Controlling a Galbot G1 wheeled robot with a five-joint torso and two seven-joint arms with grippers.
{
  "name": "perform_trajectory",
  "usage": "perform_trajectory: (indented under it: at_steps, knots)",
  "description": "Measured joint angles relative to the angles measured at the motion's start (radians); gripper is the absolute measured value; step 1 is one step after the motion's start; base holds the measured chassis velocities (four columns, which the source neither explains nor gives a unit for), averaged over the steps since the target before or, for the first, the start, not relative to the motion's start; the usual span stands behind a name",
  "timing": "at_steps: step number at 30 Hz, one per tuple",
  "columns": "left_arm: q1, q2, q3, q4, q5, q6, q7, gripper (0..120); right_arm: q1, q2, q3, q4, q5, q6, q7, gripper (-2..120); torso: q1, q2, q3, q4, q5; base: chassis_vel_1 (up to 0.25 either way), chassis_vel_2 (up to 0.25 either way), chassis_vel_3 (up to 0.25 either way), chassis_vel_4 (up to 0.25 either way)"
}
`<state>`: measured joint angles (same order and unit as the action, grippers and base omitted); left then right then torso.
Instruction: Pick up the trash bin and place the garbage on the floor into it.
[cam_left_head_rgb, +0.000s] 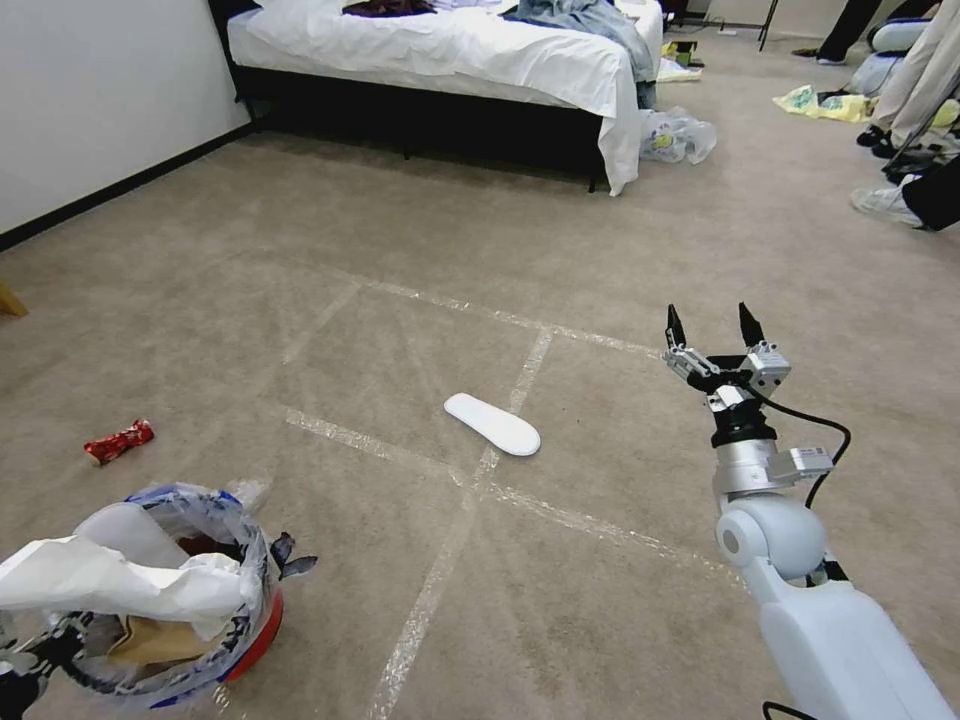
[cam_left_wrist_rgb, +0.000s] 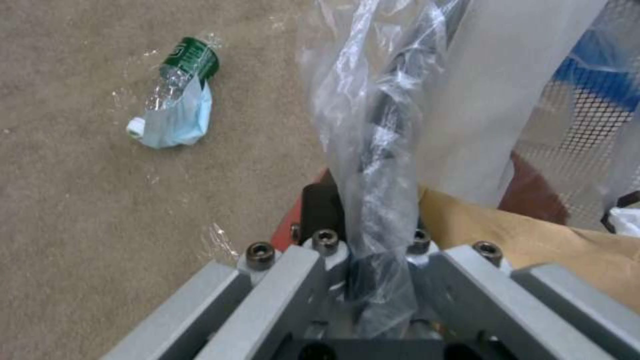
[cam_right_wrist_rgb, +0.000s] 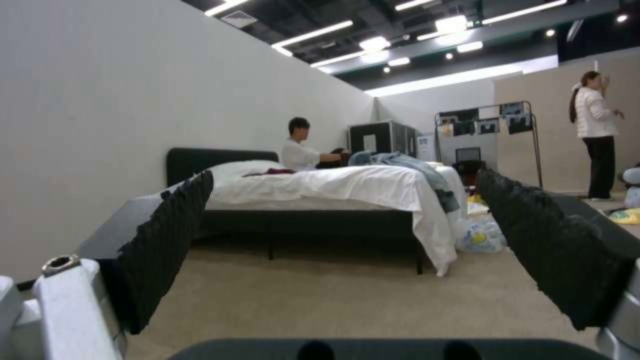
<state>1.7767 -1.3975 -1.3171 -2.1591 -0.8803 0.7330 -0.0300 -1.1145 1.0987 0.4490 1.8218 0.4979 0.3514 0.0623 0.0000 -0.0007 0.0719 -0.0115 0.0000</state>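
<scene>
Head view. The floor (cam_left_head_rgb: 620, 250) is short-pile beige-grey carpet crossed by shiny whitish tape lines (cam_left_head_rgb: 440, 570) forming a grid. The trash bin (cam_left_head_rgb: 262, 625), round and red, sits at the lower left, its rim wrapped in a crinkled clear plastic bag (cam_left_head_rgb: 215, 500) with blue print; white paper (cam_left_head_rgb: 110, 580) and a brown paper bag (cam_left_head_rgb: 150, 635) fill its mouth, and its near side lies just inside the frame edge. The left tool is mostly cut off by the left frame edge. A flat, oval white slipper (cam_left_head_rgb: 492, 423) lies near the middle beside a tape crossing, its long axis running from upper left to lower right. A crushed red can (cam_left_head_rgb: 118, 441) lies left of it, well apart. The right tool (cam_left_head_rgb: 713, 327), on a white arm, hovers above the carpet to the right of the slipper, its two black fingers spread and holding nothing. A bed (cam_left_head_rgb: 450, 50) with white sheets stands at the far wall.

Left wrist view. The left tool (cam_left_wrist_rgb: 373, 270), grey metal with bolt heads, is clenched on the bin's rim, the bunched clear film running between its jaws. On the carpet beyond lies a crumpled clear bottle (cam_left_wrist_rgb: 175, 95) with a green label, partly wrapped in pale blue material.

Right wrist view. Two ribbed black fingers (cam_right_wrist_rgb: 167, 235) stand wide apart, pointing toward the bed.
</scene>
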Motion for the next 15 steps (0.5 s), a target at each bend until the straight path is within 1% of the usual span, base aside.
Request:
perform_trajectory:
  at_steps: [8, 12, 15]
  knots:
    - [-0.006, -0.001, 0.002, 0.004, 0.002, 0.000, 0.000, 1, 0.002, 0.005, -0.015, -0.014, -0.008, 0.008, -0.003, 100, 0.000, 0.000, 0.000, -0.0001, 0.0000, 0.000, 0.000, 0.000, 0.000]
    - [-0.007, -0.001, 0.002, 0.005, 0.002, -0.001, 0.000, 1, 0.004, 0.007, -0.020, -0.018, -0.010, 0.010, -0.005, 100, 0.000, 0.000, 0.000, 0.0000, 0.0000, -0.042, 0.052, 0.064, -0.042]
    - [-0.008, -0.003, 0.003, 0.007, 0.002, -0.002, 0.000, 1, 0.007, 0.011, -0.026, -0.020, -0.011, 0.012, -0.005, 100, 0.000, 0.000, 0.000, 0.0001, 0.0001, -0.122, 0.117, 0.133, -0.105]
